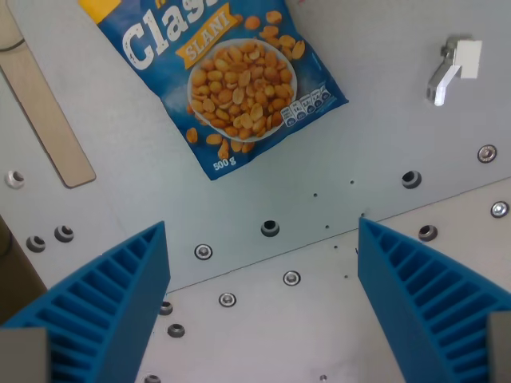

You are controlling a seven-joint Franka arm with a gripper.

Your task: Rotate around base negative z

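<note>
My gripper (262, 259) is open and empty, its two blue ribbed fingers (112, 307) at the bottom left and bottom right of the wrist view. It hangs above a grey metal table (375, 152) with bolts and holes. A blue bag of salted peanuts (227, 76) lies flat on the table at the top centre, beyond the fingertips and apart from them. Its top edge is cut off by the frame.
A flat wooden stick (44, 112) lies at the upper left. A small white and metal bracket (455, 68) stands at the upper right. A seam between two table plates (319, 239) runs across under the gripper.
</note>
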